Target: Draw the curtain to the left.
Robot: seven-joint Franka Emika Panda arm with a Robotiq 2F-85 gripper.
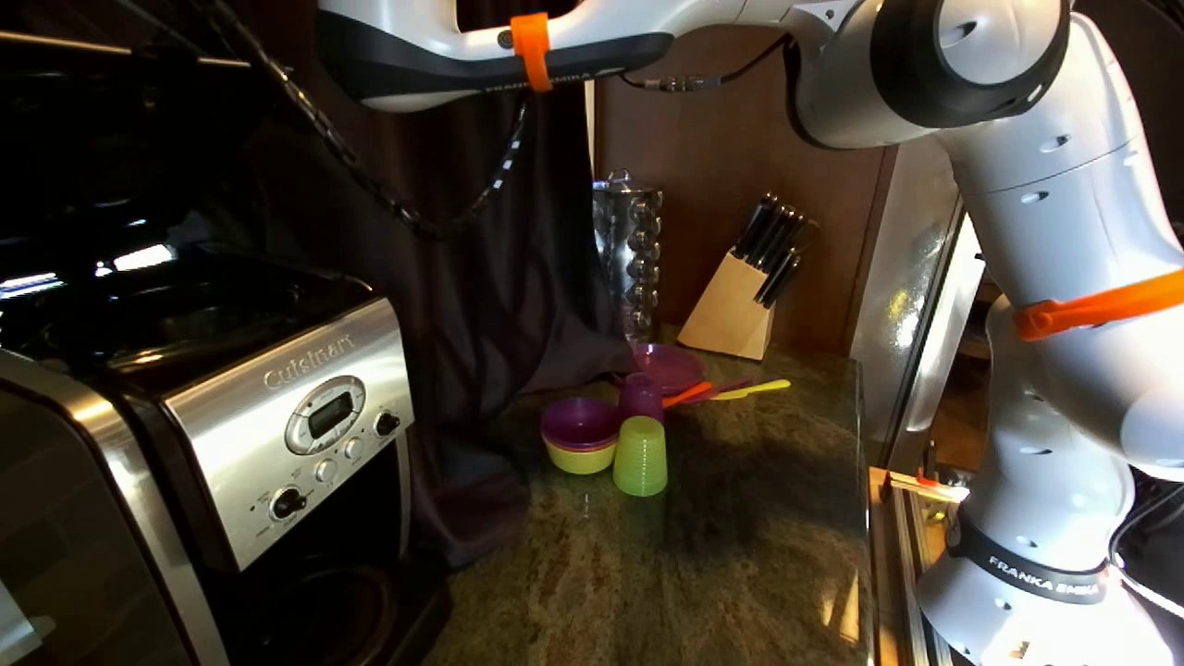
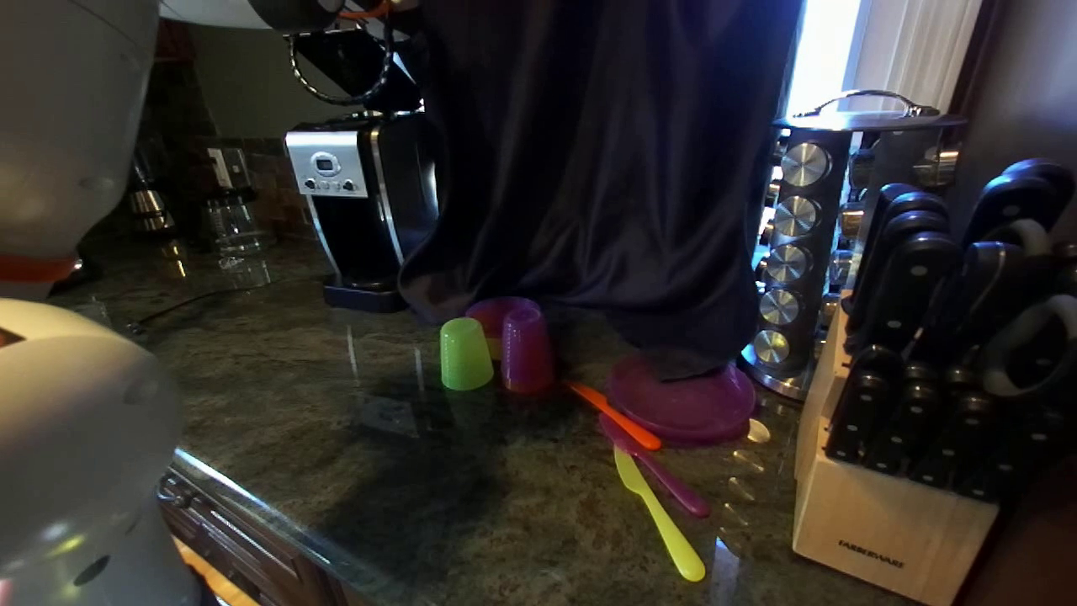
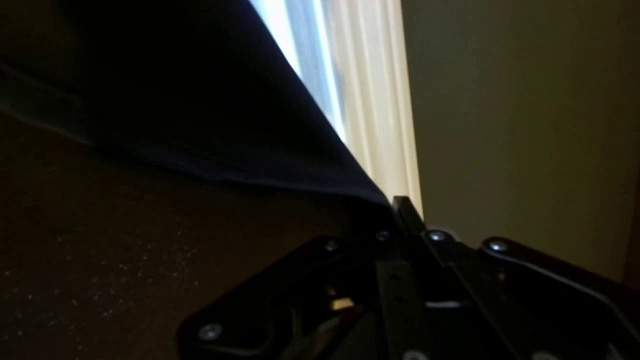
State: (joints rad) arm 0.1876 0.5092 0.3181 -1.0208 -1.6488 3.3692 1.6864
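The curtain, a tall dark fabric drape [image 1: 490, 287], hangs in both exterior views, behind the countertop objects in this one [image 2: 597, 168]. In an exterior view its lower hem rests on the counter and partly over a purple plate [image 2: 698, 417]. In the wrist view the curtain [image 3: 215, 115] stretches taut from the upper left to a point at my fingertips. My gripper [image 3: 392, 212] is shut on the curtain's edge there. The left finger is very dark and hard to make out. In both exterior views the gripper's fingers do not show.
A coffee maker [image 1: 314, 407] stands beside the curtain. A spice rack [image 2: 799, 252] and a knife block [image 2: 892, 522] stand on the other side. A green cup [image 1: 640, 458], purple cup [image 2: 527, 349], bowls [image 1: 580, 444] and plastic knives [image 2: 660, 513] lie on the counter. A window frame [image 3: 375, 85] shows.
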